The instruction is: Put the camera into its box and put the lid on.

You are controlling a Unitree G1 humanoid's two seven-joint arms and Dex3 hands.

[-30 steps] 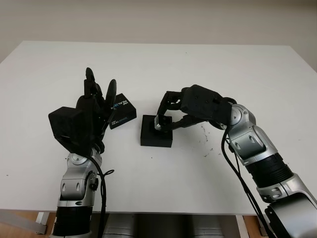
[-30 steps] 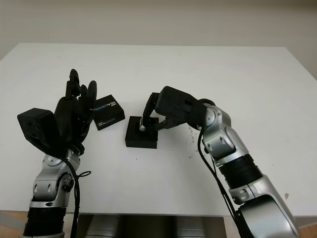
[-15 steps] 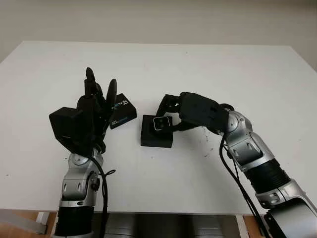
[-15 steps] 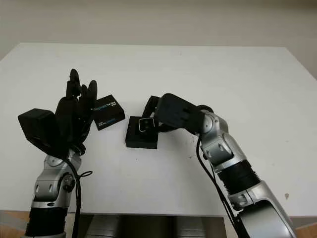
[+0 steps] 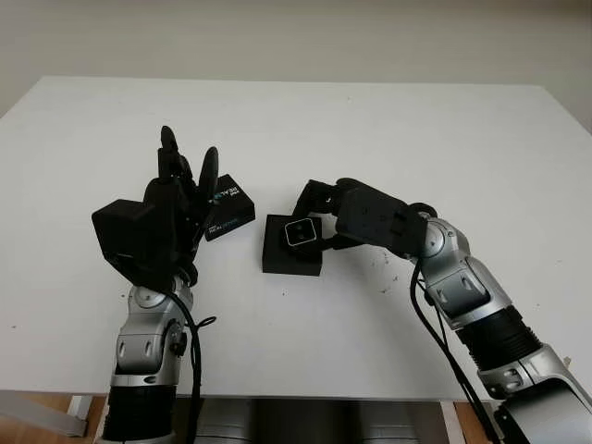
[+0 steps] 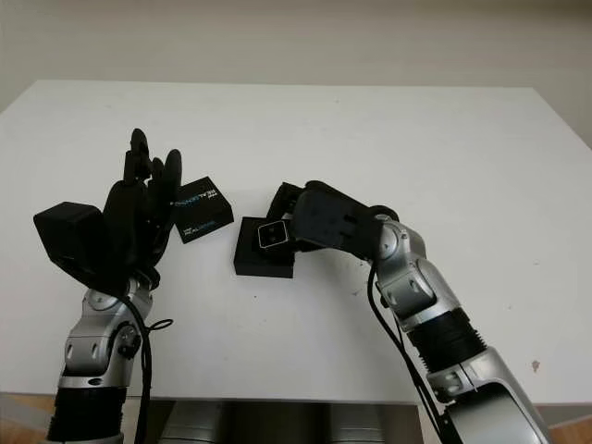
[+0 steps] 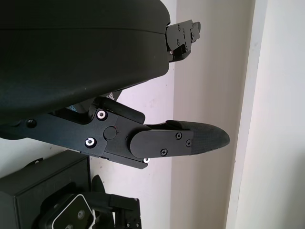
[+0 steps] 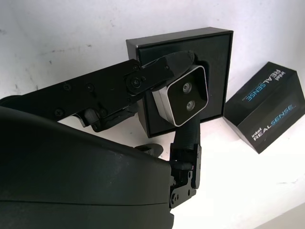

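Your right hand [image 5: 326, 220] reaches in from the lower right to the middle of the white table [image 5: 388, 129] and is clamped on the camera [image 5: 300, 232], a small silver block with a dark front face and two round lenses. In the right wrist view one finger [image 8: 162, 69] lies along one side of the camera and another comes up against the opposite side, so the grip pinches it across its narrow body. The camera sits at the far right part of the open box [image 5: 289, 248], a low square black tray with a dark recess, and looks tilted, lens face turned up toward your head cameras. Whether it already touches the recess floor cannot be told. My judgement is that you hold it by the sides so the fingers can slip out once it settles into the recess, and it probably needs levelling before you let go.

The lid [image 5: 228, 207] lies on the table just beyond and to the left of the box, close by but not touching it. It is a black block with white and blue lettering reading Intel RealSense, printed face up.

Your left hand [image 5: 176, 208] is raised upright over the left part of the table, just in front of the lid, open and holding nothing, likely waiting to take the lid once the camera is seated
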